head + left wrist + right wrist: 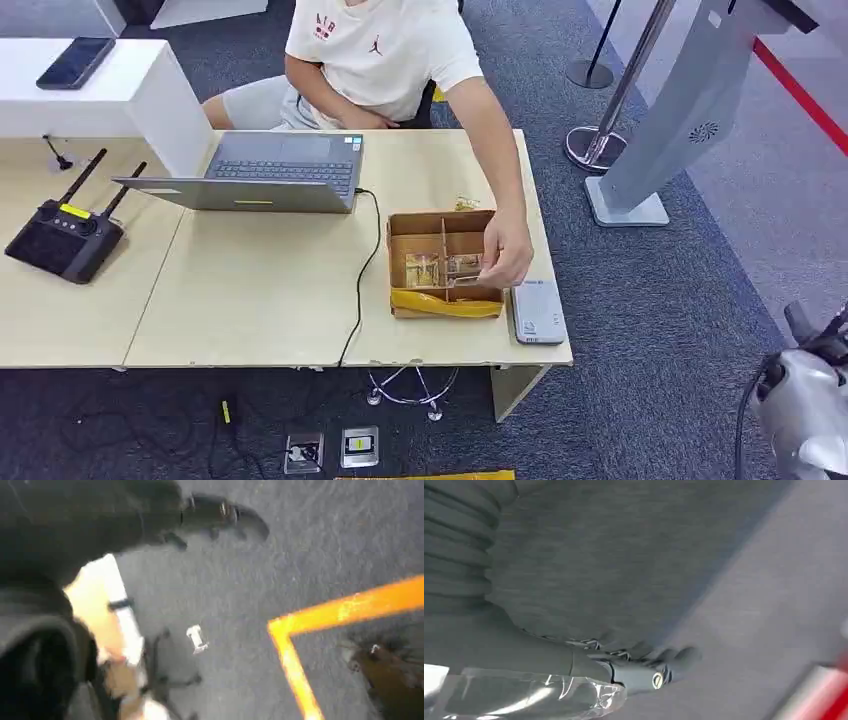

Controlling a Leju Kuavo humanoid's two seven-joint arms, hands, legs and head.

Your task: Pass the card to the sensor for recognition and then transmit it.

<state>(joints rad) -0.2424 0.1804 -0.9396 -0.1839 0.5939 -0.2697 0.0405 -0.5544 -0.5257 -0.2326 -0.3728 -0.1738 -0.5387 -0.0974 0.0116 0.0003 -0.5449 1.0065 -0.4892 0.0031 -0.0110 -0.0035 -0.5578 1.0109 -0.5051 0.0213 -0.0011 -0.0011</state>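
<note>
Right hand [574, 660] over grey carpet [634, 565], blurred. Ribbed cover and thick thumb [639, 672] visible; grasp unreadable. Clear plastic wrap [524, 695] beneath thumb. Red strip [819, 695] at frame corner.

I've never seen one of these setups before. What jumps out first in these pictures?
Probably the person's hand reaching into the partitioned cardboard box near the right end of the wooden table, right beside a flat grey card reader at the table's corner. Next, the open laptop in front of the seated person. The robot's right hand sits low at the lower right, away from the table.
</note>
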